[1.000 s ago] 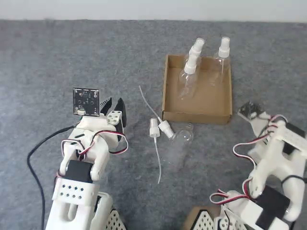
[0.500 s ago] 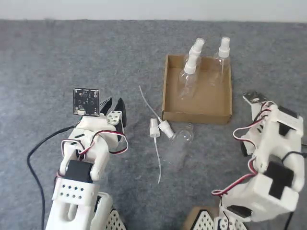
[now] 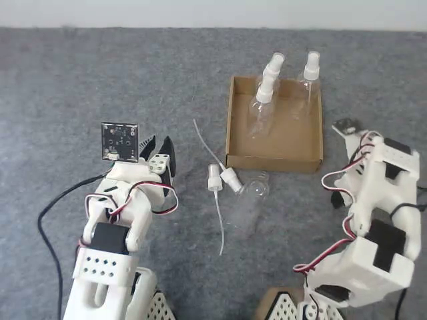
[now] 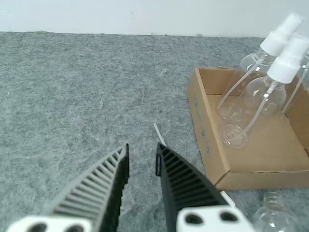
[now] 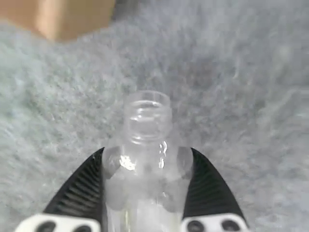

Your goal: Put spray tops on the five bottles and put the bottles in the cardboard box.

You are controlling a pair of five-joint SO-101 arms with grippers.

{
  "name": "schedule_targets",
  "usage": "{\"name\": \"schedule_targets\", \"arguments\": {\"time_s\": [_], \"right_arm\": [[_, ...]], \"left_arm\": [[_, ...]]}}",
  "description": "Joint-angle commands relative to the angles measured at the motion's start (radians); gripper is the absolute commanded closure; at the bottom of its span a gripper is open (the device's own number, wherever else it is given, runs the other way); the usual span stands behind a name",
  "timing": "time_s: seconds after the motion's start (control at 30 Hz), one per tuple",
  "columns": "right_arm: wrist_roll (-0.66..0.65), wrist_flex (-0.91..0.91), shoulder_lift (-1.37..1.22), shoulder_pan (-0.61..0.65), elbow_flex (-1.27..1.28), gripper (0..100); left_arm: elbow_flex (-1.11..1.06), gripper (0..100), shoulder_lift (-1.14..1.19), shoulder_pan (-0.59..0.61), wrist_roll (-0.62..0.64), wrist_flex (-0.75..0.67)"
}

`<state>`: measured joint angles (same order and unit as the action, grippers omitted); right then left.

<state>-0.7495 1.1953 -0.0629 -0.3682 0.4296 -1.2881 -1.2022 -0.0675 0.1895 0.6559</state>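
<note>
Left arm (image 3: 110, 230) and right arm (image 3: 373, 253), white printed shells, black servo blocks, red-white-black wire loops, black ribbed fingers (image 4: 186, 186), square wrist camera board (image 3: 120, 141), black cable (image 3: 42, 223).

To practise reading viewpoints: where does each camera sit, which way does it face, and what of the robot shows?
High view: above the grey carpeted table, looking down on the brown cardboard box; both arms show.
Left wrist view: on the left arm, facing the box; left gripper mostly closed.
Right wrist view: on the right arm, facing the table; right gripper clamps a clear topless plastic bottle.
High and left wrist share the box.
</note>
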Motion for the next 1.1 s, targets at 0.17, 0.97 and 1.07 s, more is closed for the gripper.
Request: {"name": "schedule_targets", "arguments": {"time_s": [0.17,0.97,1.07], "right_arm": [[0.155,0.067,0.467,0.24,0.094,99.2],[0.196,0.007,0.946,0.314,0.709,99.0],[0.196,0.007,0.946,0.315,0.709,98.9]], "left_arm": [[0.102,92,0.046,-0.028,-0.061,0.08],[0.714,82,1.25,-0.265,-0.146,0.224],[0.716,82,1.275,-0.25,-0.14,0.212]]}}
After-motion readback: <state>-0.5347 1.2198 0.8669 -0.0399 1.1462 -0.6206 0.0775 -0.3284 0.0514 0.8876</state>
